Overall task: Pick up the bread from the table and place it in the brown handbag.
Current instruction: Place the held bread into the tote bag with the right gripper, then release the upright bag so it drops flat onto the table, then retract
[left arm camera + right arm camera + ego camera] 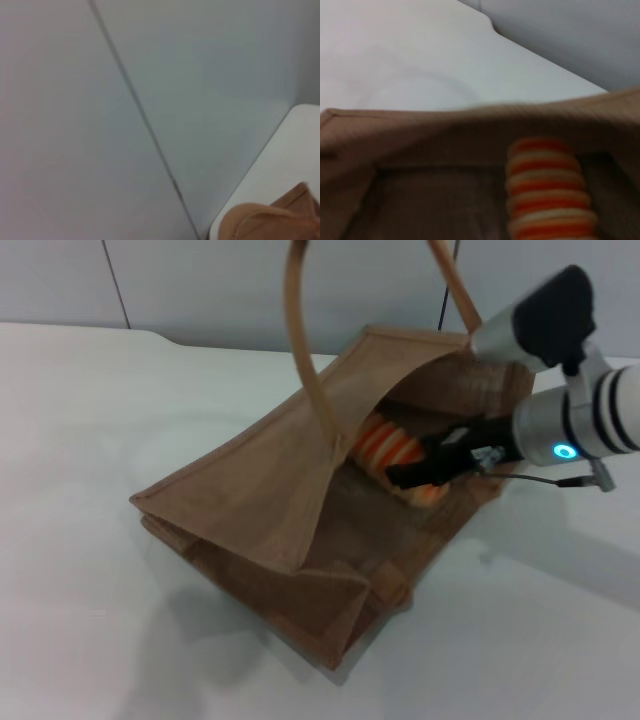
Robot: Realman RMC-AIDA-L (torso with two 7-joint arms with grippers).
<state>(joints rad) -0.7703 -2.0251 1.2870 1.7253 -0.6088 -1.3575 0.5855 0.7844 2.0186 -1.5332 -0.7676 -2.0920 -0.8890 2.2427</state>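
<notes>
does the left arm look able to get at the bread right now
Probably not. The bread sits inside the brown handbag with the right gripper around it, filling part of the opening; the left arm is out of the head view.

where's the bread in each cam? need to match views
Head view: the bread lies inside the mouth of the brown handbag, right of centre, at the right gripper.
Left wrist view: bread not in it; only a corner of the bag and the table.
Right wrist view: bread at lower right, below the bag's far edge.
Shared landmark: the handbag's tan woven edge.
</notes>
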